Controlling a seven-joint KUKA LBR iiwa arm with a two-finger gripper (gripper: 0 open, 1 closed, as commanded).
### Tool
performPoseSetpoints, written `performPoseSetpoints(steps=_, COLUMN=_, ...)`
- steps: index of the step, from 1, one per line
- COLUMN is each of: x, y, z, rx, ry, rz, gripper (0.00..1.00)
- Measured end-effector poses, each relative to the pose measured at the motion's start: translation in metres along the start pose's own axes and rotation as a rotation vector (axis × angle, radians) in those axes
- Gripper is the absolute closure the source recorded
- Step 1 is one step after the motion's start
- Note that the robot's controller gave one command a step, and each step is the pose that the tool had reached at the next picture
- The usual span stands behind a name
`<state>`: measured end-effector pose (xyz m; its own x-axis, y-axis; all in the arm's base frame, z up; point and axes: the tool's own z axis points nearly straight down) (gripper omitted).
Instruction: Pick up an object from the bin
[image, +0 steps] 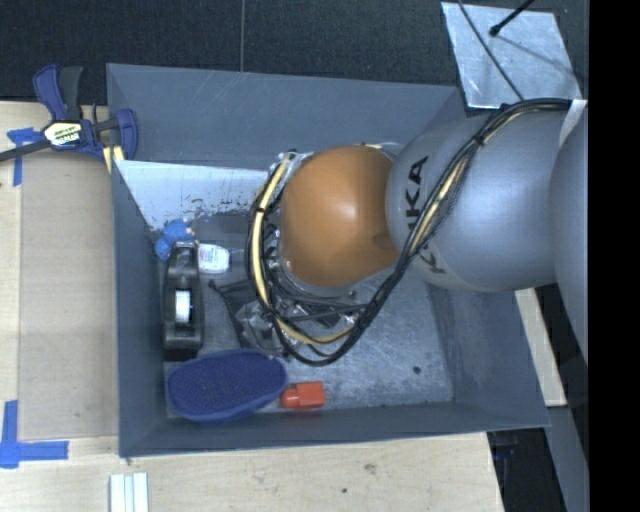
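Hanging just above a blue oval textured pad (225, 387), gripper (264, 326), its opening indiscernible; pad probably light, flexible: pinch across its narrow width.

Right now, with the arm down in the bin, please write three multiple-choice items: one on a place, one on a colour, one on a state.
1. Where in the bin lies the blue oval thing?
A) the view's lower left corner
B) upper right corner
C) the middle

2. The small block beside it is:
A) green
B) orange
C) white

3. The black tape dispenser:
A) is lifted up
B) rests on the floor by the left wall
C) lies on the oval thing

Answers: 1 A, it sits at the lower left; 2 B, plainly orange; 3 B, it lies along that wall.
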<state>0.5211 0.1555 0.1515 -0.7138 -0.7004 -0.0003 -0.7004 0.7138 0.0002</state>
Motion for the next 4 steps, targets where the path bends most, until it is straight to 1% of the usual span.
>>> performPoseSetpoints(steps=1, x=0.000, y=0.000, z=0.000, rx=0.000, ry=0.000, rz=-0.001, gripper=0.00)
performPoseSetpoints(steps=2, x=0.008, y=-0.053, z=0.079, rx=-0.002, ry=0.004, rz=-0.268, gripper=0.00)
performPoseSetpoints(steps=3, x=0.006, y=-0.052, z=0.076, rx=0.000, ry=-0.001, rz=-0.269, gripper=1.00)
performPoseSetpoints(steps=4, x=0.006, y=-0.052, z=0.076, rx=0.000, ry=0.000, rz=-0.269, gripper=0.00)
